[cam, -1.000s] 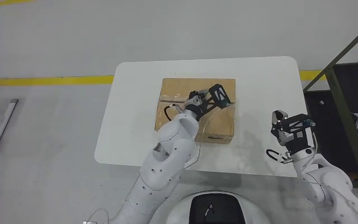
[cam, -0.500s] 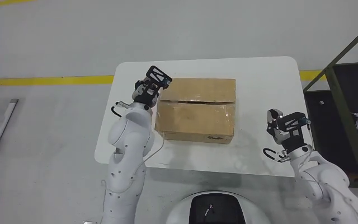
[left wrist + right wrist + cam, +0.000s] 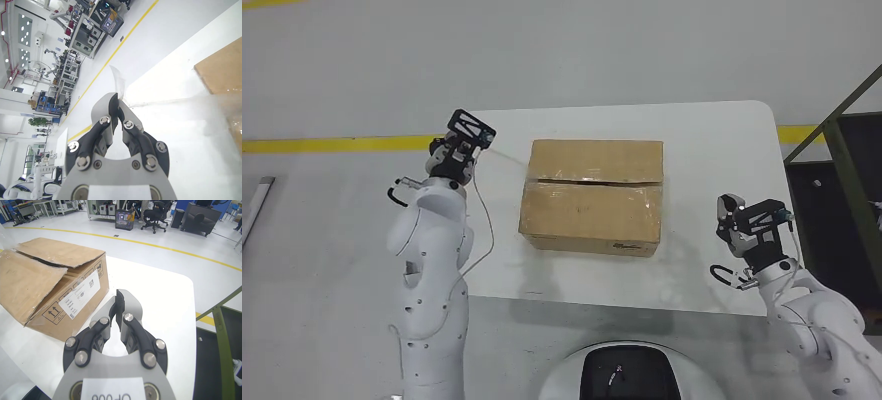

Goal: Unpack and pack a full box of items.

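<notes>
White tabletop (image 3: 702, 130) in a big lab hall with a yellow floor line, and the cardboard box (image 3: 592, 195) sits pretty much dead centre on it. A second ago the left hand (image 3: 470, 130) was over the box's top seam. Now it's swung out to the tabletop's back left corner, pinched shut on a strip of clear tape (image 3: 119, 81) that trails back toward the box. Looks like the seal is peeled, or near enough, since the top flaps sit loose with a gap between them. The right hand (image 3: 752, 215) has barely budged. It's parked near the right edge, well apart from the box, fingers together on nothing. Next up is probably ditching the tape and lifting the flaps.
</notes>
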You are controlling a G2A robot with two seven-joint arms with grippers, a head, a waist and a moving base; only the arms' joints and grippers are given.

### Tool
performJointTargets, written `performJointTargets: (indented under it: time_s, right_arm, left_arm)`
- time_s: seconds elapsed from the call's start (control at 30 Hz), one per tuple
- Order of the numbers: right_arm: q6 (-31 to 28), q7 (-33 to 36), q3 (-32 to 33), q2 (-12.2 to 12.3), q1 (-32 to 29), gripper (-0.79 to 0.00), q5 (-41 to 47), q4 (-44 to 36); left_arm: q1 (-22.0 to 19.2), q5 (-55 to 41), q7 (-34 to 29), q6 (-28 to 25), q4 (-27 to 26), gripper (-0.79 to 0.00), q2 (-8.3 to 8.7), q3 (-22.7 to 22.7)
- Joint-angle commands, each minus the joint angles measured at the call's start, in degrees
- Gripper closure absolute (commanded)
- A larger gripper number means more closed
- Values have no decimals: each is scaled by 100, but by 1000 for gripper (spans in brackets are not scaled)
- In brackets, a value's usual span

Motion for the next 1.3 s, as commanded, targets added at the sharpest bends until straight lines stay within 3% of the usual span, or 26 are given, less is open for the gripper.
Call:
performJointTargets:
  time_s: [0.0,0.37,0.47,0.53,0.57,1.03,1.27]
  right_arm:
    - [0,11,-4,-2,3,0,14,-9]
    - [12,70,-43,-7,6,0,-21,-42]
    - [20,75,-47,-9,10,0,-37,-32]
    - [31,76,-49,-10,6,0,-51,-31]
    - [31,82,-48,-10,2,0,-47,-29]
    - [19,175,-54,-11,30,0,-109,-39]
    - [-87,94,-40,-34,106,0,508,-57]
  left_arm:
    - [-16,43,38,13,48,0,20,-80]
    - [-18,-176,89,203,311,0,94,-495]
    - [32,-185,56,270,373,-222,112,-570]
    - [67,-85,11,256,403,-634,132,-609]
    - [81,-30,1,251,414,-767,144,-632]
    - [249,95,-94,585,571,-785,244,-1024]
    - [266,-1148,-2,1099,704,-785,208,-1312]
